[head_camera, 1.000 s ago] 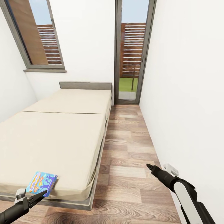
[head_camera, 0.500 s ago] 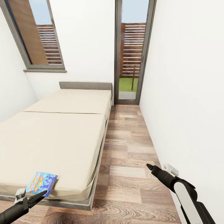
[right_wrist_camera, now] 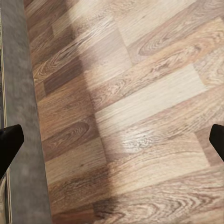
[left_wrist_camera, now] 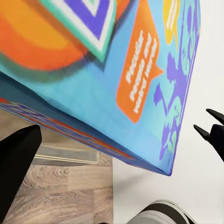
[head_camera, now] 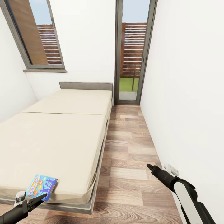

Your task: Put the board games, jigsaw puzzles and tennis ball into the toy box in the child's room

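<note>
Board game lying toward near right corner of bed, left gripper spread wide right at its edge, view nudged a little closer, likely for grabbing; right gripper spread over floor.

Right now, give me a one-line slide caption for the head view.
Left gripper reaches a blue board game at the near corner of the bed; right gripper hangs over the wood floor.

Bedroom: bed, window
</note>
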Robot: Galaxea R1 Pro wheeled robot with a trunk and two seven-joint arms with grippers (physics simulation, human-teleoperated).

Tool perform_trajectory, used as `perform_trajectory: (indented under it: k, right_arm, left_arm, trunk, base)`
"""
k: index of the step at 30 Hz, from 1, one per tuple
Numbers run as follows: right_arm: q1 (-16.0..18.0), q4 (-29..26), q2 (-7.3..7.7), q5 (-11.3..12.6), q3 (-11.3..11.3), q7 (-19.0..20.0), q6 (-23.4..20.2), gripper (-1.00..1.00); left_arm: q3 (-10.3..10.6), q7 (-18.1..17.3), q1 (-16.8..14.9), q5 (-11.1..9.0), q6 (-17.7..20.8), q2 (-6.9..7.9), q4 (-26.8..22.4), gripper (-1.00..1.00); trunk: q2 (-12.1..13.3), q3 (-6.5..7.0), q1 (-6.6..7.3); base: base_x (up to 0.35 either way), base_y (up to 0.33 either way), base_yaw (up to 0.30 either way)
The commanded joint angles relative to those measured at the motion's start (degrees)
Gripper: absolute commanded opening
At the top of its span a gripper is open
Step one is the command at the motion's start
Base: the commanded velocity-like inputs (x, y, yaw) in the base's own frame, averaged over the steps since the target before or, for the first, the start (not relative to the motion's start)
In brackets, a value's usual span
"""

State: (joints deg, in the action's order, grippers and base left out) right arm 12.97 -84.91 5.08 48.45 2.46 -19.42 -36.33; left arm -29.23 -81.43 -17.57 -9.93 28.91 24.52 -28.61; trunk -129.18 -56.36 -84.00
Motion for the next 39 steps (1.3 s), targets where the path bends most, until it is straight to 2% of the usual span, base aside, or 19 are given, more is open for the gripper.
perform_trajectory:
  k: [1, 39]
  right_arm:
    - [0.04, -0.08, 0.01, 0.59, 0.0, -0.53, -0.15, 1.0]
    - [0.04, -0.08, 0.01, 0.59, 0.0, -0.44, -0.15, 1.0]
  left_arm:
    - [-0.6, 0.13, -1.14, -0.44, -0.67, 0.0, -0.04, 1.0]
    - [-0.57, 0.16, -1.14, -0.51, -0.67, 0.0, -0.04, 1.0]
  trunk:
    - [-0.02, -0.04, 0.01]
    - [-0.02, -0.04, 0.01]
  base:
    - [0.009, 0.005, 0.0]
    - [0.001, 0.0, 0.0]
